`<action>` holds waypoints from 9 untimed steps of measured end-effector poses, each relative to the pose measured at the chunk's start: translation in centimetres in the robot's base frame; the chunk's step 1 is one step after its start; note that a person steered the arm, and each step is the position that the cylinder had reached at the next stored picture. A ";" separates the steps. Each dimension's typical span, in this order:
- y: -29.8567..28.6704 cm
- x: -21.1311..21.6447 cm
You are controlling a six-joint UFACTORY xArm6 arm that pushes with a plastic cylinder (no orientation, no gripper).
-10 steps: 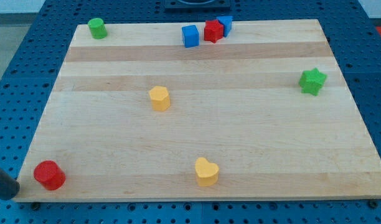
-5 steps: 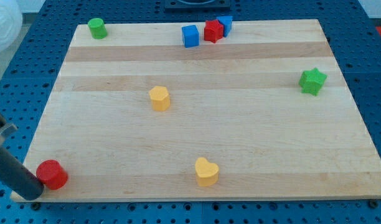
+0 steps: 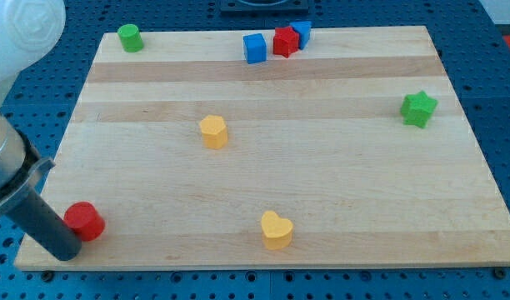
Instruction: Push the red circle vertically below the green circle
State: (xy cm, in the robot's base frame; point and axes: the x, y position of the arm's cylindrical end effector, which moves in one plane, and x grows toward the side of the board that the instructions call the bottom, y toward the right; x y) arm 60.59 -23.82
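The red circle [image 3: 86, 221] lies near the board's bottom-left corner. The green circle [image 3: 129, 37] stands at the board's top-left corner, far above the red circle and a little to its right. My tip [image 3: 65, 252] is at the end of the dark rod coming in from the view's left; it touches the red circle's lower-left side.
A yellow hexagon-like block [image 3: 213, 132] sits left of centre. A yellow heart [image 3: 277, 230] lies near the bottom edge. A blue cube, a blue triangle and a red block [image 3: 285, 41] cluster at the top edge. A green star [image 3: 418, 108] is at the right.
The rod has come in further from the left and pushed the red circle to the right and slightly up. The other blocks have not moved.
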 end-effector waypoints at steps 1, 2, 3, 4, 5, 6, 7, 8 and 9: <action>0.1 -1.4; 0.2 -3.0; 0.8 -4.5; 2.4 -5.1; 4.8 -5.4; 6.2 -7.1; 6.3 -8.6; 6.3 -10.1; 6.1 -10.8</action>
